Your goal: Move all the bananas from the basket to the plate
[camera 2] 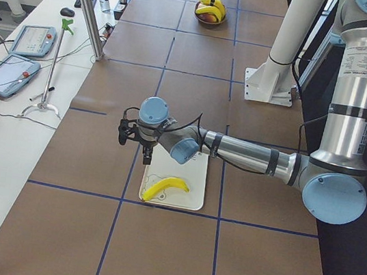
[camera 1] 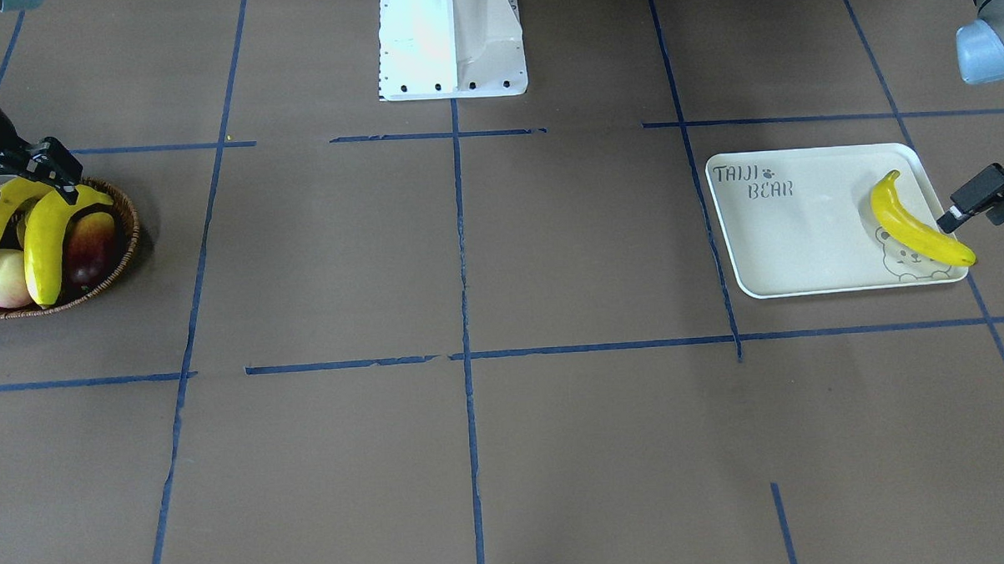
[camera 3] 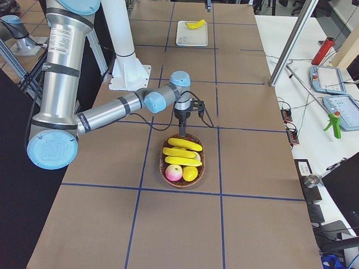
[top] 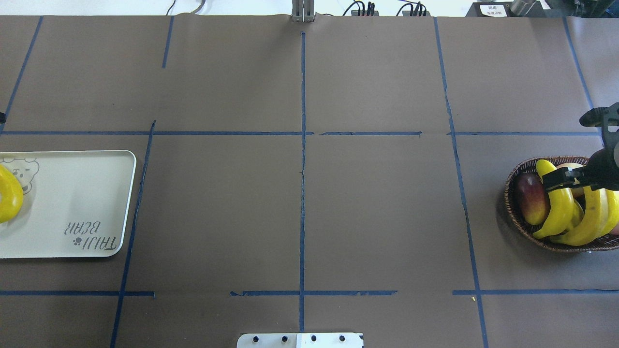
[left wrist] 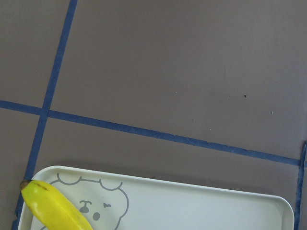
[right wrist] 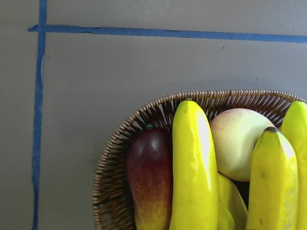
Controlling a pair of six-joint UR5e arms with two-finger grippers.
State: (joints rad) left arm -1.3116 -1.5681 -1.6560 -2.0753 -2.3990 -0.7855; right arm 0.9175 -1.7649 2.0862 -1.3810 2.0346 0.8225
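A brown counter (camera 1: 551,255) gridded with blue tape (camera 1: 460,233) fills the front view, the plate (camera 1: 802,255) well apart from the basket (camera 1: 129,253). One banana (camera 1: 917,224) lies on the plate's bear corner, its lower tip at the rim, so a knock could roll it off; the left claw (camera 1: 979,207) stands just beside that edge, fingers spread and empty, and a careless swing could be that knock. The right claw (camera 1: 24,183) hangs spread over the upper ends of the basket's bananas (camera 1: 48,239), grasping nothing. From overhead, those bananas overlap closely beside a mango (top: 531,198), and the claw seems to span more than one end: closing here could pinch two, or squeeze one out sideways. The left side view shows the lone banana on the plate, the left claw near it. The right side view shows three bananas stacked across the basket beside a pale fruit (camera 3: 174,172), so lifting a lower one could drag its neighbour over the shallow rim. The left wrist view puts the banana's stem end at the plate's corner, right by the edge. The right wrist view shows smooth skins leaning on the pale fruit; a grip near a tapered tip may slip, and the long carry across the counter gives a loose banana time to drop.
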